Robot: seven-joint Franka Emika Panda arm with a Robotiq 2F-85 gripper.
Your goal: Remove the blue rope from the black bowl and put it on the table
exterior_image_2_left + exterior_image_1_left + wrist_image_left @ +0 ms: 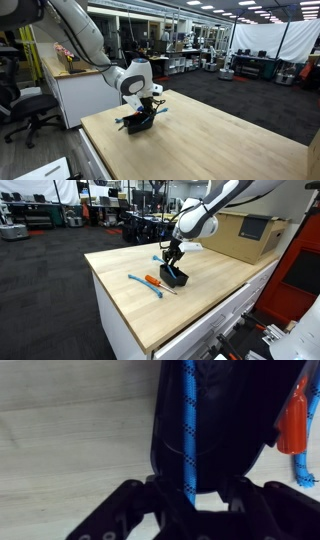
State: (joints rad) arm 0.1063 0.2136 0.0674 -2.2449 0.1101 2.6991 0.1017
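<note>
In an exterior view I am hovering my pincer [173, 256] just above the black bowl [178, 277], which is sitting on the tabletop [215, 290] directly beneath me. A fleck of light blue beside my fingers is probably the blue rope [159, 257], though it is too small to be sure. An orange-handled screwdriver [155, 281] and a longer blue strand [138, 282] are lying near the bowl, on the side of me away from the cardboard box [245, 235]. In an exterior view the pincer [148, 104] is again hanging right over the black bowl [140, 122], with bare tabletop [225, 130] stretching well beyond me. In the wrist view the blue rope [188, 420] is running straight across the black bowl [230, 420] into the gap of my pincer [190, 510]. My fingers are blending into the dark bowl, so I cannot tell whether they are clamping the cord. I am judging that I should confirm the pinch, rise straight until the loose end clears the wall, then carry it sideways to bare wood, away from the screwdriver, and lower it before releasing.
</note>
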